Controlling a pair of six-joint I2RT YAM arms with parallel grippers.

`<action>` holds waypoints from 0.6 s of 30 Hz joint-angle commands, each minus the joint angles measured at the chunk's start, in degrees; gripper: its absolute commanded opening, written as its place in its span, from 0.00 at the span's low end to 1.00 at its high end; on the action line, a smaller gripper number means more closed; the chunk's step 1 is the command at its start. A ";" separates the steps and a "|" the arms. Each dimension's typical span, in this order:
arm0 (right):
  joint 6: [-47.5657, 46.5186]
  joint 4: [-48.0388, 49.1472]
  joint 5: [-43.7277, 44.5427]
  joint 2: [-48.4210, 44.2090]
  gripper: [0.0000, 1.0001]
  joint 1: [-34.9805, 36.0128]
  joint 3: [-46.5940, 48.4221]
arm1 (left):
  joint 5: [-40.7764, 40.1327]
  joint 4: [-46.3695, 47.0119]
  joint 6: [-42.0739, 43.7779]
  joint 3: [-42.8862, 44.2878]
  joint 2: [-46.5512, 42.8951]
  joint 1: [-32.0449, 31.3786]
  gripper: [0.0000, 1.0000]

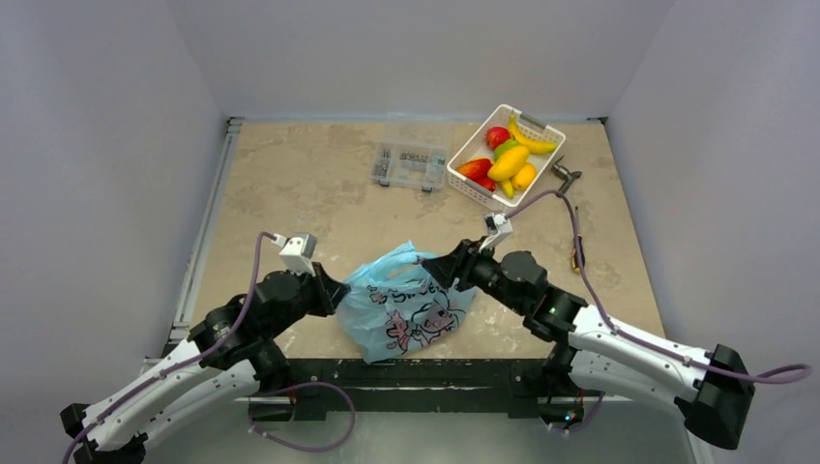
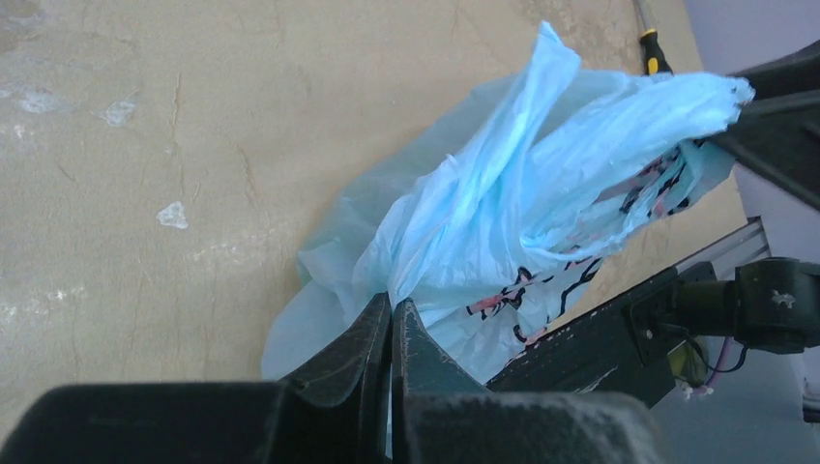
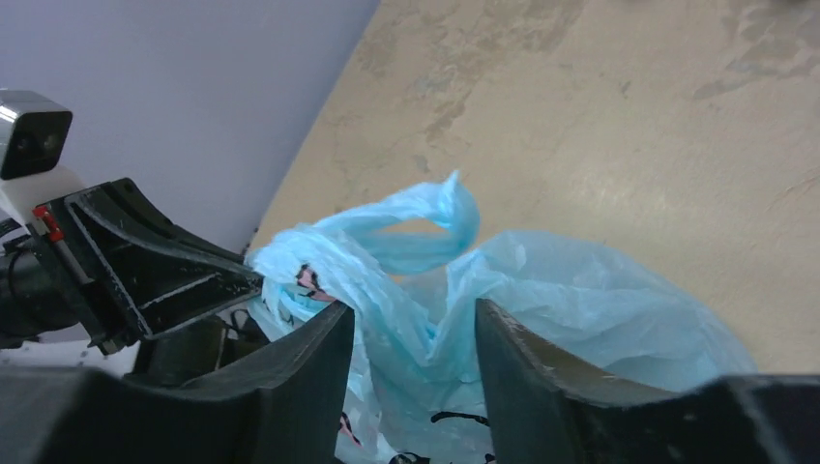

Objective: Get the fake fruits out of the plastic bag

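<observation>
The light blue plastic bag (image 1: 406,304) with a cartoon girl print lies crumpled at the table's near edge, between both arms. My left gripper (image 1: 338,293) is shut on a fold at the bag's left side; in the left wrist view its jaws (image 2: 392,307) pinch the thin film. My right gripper (image 1: 432,266) is at the bag's upper right edge. In the right wrist view its jaws (image 3: 414,314) stand apart with loose folds of the bag (image 3: 541,290) between them, a loop handle (image 3: 425,208) rising beyond. The fake fruits are in the white basket.
A white basket (image 1: 474,135) holding a banana, mangoes and red fruits stands at the back right. A clear compartment box (image 1: 410,165) sits left of it. A screwdriver (image 1: 577,253) and a small metal tool (image 1: 564,176) lie near the right edge.
</observation>
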 commanded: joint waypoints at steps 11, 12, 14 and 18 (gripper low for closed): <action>-40.96 -36.30 -7.96 10.40 0.86 0.45 34.12 | 5.32 1.68 3.10 2.89 3.47 0.04 0.00; -42.43 -36.53 -7.83 11.68 0.87 1.81 35.31 | 5.41 1.66 3.11 3.11 3.68 0.08 0.00; -45.02 -37.68 -2.31 15.02 0.89 6.75 37.82 | 5.61 1.42 3.16 3.50 4.14 0.09 0.00; -49.17 -42.27 10.21 24.48 0.98 14.12 43.38 | 5.86 0.90 2.88 3.85 4.36 0.08 0.00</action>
